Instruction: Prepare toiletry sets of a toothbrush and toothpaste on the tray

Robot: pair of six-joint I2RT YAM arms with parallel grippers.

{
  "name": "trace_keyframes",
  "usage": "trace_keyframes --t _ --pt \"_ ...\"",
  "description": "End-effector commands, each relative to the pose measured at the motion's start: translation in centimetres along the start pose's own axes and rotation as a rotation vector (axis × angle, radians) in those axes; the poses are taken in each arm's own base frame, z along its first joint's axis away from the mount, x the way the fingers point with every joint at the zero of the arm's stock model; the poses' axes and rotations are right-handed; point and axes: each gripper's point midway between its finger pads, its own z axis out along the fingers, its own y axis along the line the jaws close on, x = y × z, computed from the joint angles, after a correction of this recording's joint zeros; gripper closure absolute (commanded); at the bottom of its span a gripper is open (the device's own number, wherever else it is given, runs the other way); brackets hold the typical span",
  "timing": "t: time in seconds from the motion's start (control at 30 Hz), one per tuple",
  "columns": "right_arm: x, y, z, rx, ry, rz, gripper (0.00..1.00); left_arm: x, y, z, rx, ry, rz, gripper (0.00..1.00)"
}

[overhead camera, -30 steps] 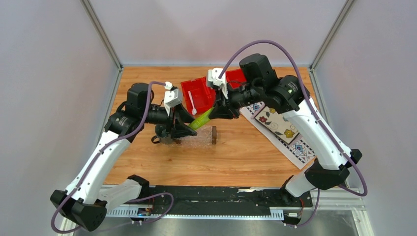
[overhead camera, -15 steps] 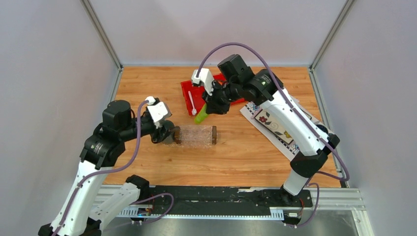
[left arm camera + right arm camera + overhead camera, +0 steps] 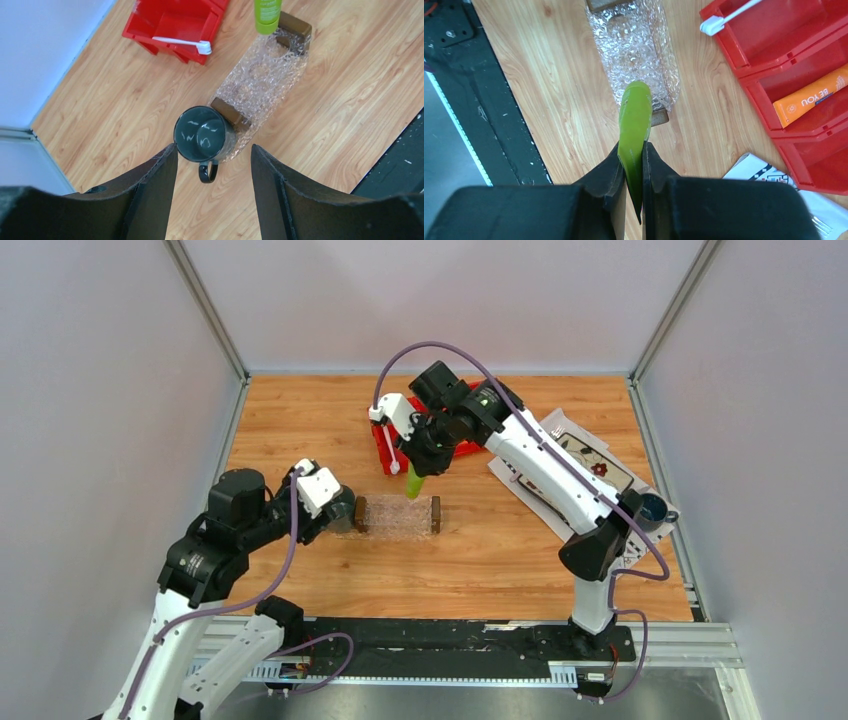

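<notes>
- My right fingers (image 3: 659, 170) are clenched on the flat tail of the lime green toothpaste (image 3: 635, 115), the tube hanging cap-down between them.
- Seen from the top camera, the green tube sits over the tray (image 3: 398, 522), closer to its right-hand brown handle (image 3: 436, 514) than to the left one; I cannot tell whether the cap touches the plastic.
- The clear tray lies lengthwise on the wooden bench (image 3: 480, 560), a dark block handle at each short end, nothing resting in it that I can make out.
- Just behind the tray stands the red bin (image 3: 804, 60), three compartments side by side.
- The white toothbrush (image 3: 729, 16) lies across the bin's end compartment, its bristle head poking past the wall toward the tray.
- The orange toothpaste (image 3: 811, 95) lies flat in the middle compartment.
- My left fingers (image 3: 150, 190) are spread and grasping nothing, held above the bench at the tray's left end.
- Between them in the wrist view, lower down, a dark grey-green mug (image 3: 202, 134) stands upright against the tray's near handle, its own handle pointing back at the camera.
- To the right, the flower-patterned cloth (image 3: 600, 465) lies at an angle under my right arm, with a second dark cup (image 3: 655, 508) near its corner.
</notes>
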Motion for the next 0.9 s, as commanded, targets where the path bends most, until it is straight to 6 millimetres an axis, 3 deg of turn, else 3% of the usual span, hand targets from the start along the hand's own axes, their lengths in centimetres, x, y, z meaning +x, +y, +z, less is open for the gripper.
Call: trace_keyframes --t 0.0,0.27,0.87 --pt "-0.3 -1.1 0.2 0.054 0.011 0.009 1.00 1.5 0.5 0.0 -0.041 0.047 0.012 0.36" --pt "1.3 -1.5 2.5 0.048 0.088 0.026 1.00 3.1 0.2 0.5 -0.058 0.068 0.004 0.36" --pt "2.5 -1.6 4.5 0.028 0.132 0.037 1.00 3.7 -0.1 0.5 -0.063 0.059 0.002 0.36"
